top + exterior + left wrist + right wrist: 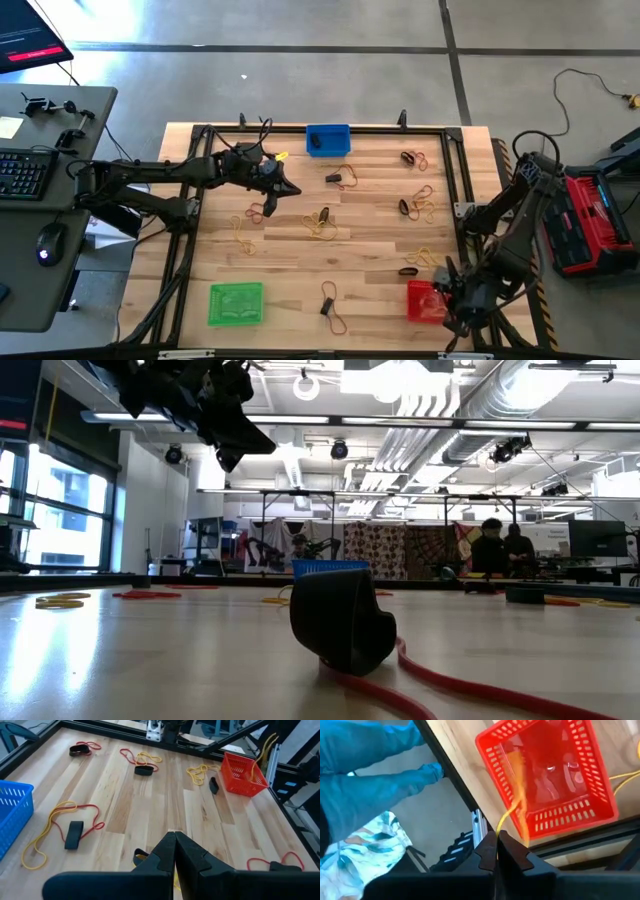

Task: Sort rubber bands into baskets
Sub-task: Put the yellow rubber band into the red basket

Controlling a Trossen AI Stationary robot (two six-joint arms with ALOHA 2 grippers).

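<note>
High view: the left gripper (290, 190) hangs at ten o'clock of the table (370, 250), the blue basket (328, 139) at twelve, the green basket (236, 304) at seven, the rubber bands (322, 225) scattered between. The right gripper (452, 325) hangs just beside the red basket (424, 301) at five.

Left wrist view: jaws pressed together, empty.

Right wrist view: jaws pinch a yellow band (512, 805) above the red basket
</note>
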